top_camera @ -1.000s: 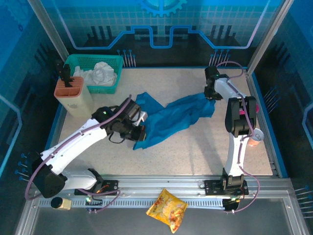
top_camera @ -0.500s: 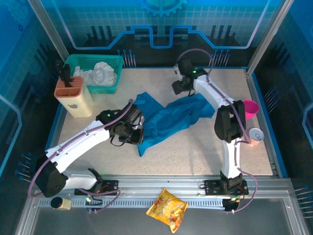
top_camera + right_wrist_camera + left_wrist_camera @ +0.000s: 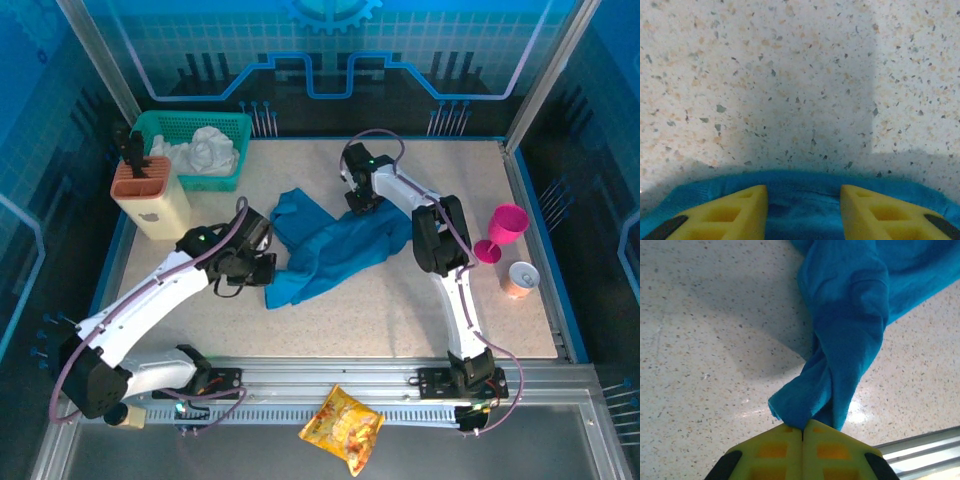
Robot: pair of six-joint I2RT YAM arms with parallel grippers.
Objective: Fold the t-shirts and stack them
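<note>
Top external view: one teal-blue t-shirt lies crumpled and unfolded on the speckled counter, stretched as a loose band between the two grippers. The left gripper is at the shirt's near-left end. The left wrist view shows this gripper clenched, its yellow fingers meeting with no gap, and a twisted rope of the t-shirt pinched at their tips; the cloth runs forward from the gripper and broadens to the right, partly raised off the counter and casting a shadow to its left. The right gripper is at the shirt's far edge, pointed down at it. In the right wrist view this gripper has its fingers standing apart, the t-shirt edge lying between them; no pinch on the cloth is evident. Bare counter lies ahead of it. A green basket holding white cloth sits well beyond the left gripper and to its left, with a tan holder beside it. A pink cup stands well to the right of the right gripper. A snack packet lies off the counter, behind both grippers.
</note>
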